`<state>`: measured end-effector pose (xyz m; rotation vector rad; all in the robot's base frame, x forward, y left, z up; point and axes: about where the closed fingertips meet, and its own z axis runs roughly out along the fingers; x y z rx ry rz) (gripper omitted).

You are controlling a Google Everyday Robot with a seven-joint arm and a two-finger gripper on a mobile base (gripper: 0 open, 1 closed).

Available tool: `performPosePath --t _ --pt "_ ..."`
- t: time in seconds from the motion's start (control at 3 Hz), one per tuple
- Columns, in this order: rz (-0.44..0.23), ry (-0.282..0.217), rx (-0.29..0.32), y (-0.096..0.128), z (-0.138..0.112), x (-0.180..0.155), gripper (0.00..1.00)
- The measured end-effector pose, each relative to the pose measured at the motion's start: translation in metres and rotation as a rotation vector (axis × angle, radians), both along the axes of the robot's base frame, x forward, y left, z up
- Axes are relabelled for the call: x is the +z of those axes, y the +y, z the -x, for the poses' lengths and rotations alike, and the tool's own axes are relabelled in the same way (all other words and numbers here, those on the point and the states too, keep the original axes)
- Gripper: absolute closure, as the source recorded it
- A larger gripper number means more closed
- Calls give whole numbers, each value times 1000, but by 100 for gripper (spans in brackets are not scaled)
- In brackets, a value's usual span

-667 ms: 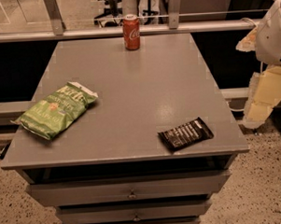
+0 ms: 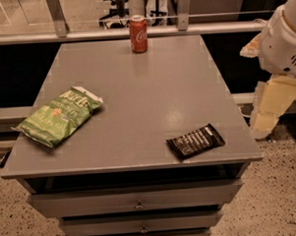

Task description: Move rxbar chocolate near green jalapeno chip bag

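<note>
Camera view, bench (image 2: 161,85): rxbar chocolate (image 2: 196,141) lower right, well apart from green jalapeno chip bag (image 2: 57,115) at left, not yet fetched because tool (image 2: 268,110) hangs off-bench at right, grip open and empty.

A grey metal cabinet (image 2: 137,105) with drawers (image 2: 92,203) stands on a speckled floor (image 2: 281,193), a pale rail (image 2: 85,35) behind it. The gripper (image 2: 268,110) hangs off its right side.

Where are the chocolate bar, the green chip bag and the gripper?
rxbar chocolate (image 2: 196,141): camera view, wrapper's middle.
green jalapeno chip bag (image 2: 57,115): camera view, bag's middle.
gripper (image 2: 262,122): camera view, right of table (image 2: 151,90), lower end.
</note>
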<state>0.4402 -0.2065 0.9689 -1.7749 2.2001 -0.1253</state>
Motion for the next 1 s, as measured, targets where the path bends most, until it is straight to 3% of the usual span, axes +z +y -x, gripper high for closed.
performPosePath --t 0.67,1.0 --pt "-31 37 141 54 -6 -63 0" --pt "-76 53 172 71 -9 -91 0"
